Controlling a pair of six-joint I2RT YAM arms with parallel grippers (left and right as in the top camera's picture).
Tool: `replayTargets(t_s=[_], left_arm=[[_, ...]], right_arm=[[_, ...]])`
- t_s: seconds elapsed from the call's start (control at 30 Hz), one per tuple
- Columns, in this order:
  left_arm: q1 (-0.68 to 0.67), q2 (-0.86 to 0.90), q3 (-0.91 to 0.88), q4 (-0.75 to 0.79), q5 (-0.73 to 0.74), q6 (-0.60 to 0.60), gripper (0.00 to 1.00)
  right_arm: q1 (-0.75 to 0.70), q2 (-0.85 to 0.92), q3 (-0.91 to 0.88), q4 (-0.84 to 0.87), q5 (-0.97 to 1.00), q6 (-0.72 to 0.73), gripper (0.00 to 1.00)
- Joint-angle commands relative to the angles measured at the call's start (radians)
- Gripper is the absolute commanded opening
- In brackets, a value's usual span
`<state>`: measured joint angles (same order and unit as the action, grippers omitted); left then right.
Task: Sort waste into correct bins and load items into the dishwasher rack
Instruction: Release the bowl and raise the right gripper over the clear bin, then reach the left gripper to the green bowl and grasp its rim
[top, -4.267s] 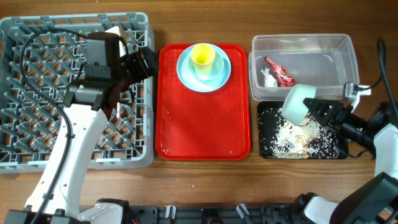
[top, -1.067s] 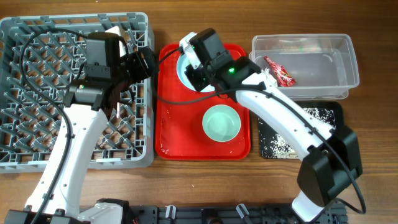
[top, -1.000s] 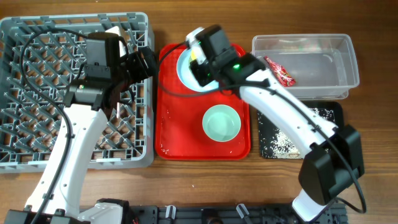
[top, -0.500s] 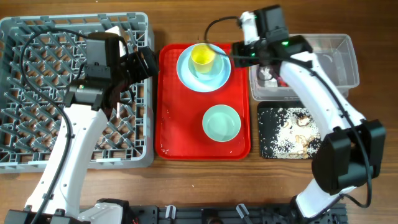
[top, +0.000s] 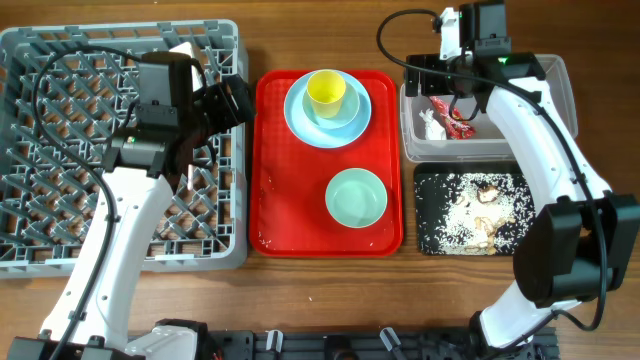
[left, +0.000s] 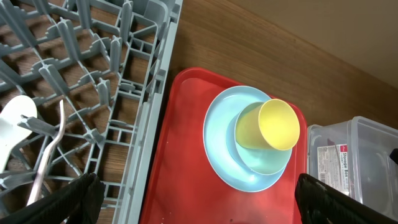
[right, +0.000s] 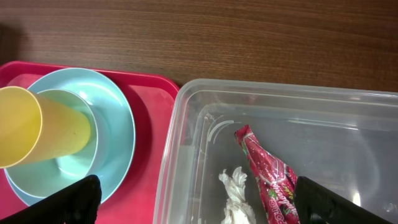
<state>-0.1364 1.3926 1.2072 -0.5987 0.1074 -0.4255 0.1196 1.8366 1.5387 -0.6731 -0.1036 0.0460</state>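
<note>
Two grippers: both open; I see nothing between either pair of jaws.
Left gripper (left: 205, 205): over the right wall of the rack (top: 60, 150), beside the red tray (top: 290, 210); a white spoon (left: 15, 127) lies in the rack near it.
Right gripper (right: 205, 202): above the left end of the tub (right: 280, 87).
Wrapper (right: 273, 180): in the tub below that gripper, apart from it.
Paper scrap (right: 235, 193): beside the wrapper, also in the tub.
Cup (top: 326, 93): mouth up in a bowl (right: 62, 168) on the plate (top: 300, 118), far end of the red tray.
Second bowl (top: 356, 197): alone on the tray's near half.
Crumbs (top: 470, 215): in the black tray (top: 430, 240), just beside the tub on the worktop (top: 320, 30).
</note>
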Motion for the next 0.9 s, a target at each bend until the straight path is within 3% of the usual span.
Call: replayTargets(t_s=[0.0,0.67,0.7,0.77,0.87], left_arm=[[0.001,-0.011,-0.003,0.004,0.015,-0.009,1.00],[0.001,-0.011,-0.003,0.058,0.033,-0.010,1.00],[0.001,-0.011,-0.003,0.033,0.058,-0.009,0.96],[-0.007,-0.005,-0.003,-0.021,0.112,-0.010,0.63],[-0.050,-0.003,-0.003,-0.121,0.146,-0.009,0.41]], right_arm=[[0.003,0.007,0.004,0.000,0.009,0.009,1.00],[0.003,0.007,0.004,0.000,0.009,0.009,1.00],[0.003,0.007,0.004,0.001,0.009,0.009,1.00],[0.003,0.007,0.004,0.001,0.009,0.009,1.00],[0.003,0.007,0.004,0.001,0.009,0.009,1.00]])
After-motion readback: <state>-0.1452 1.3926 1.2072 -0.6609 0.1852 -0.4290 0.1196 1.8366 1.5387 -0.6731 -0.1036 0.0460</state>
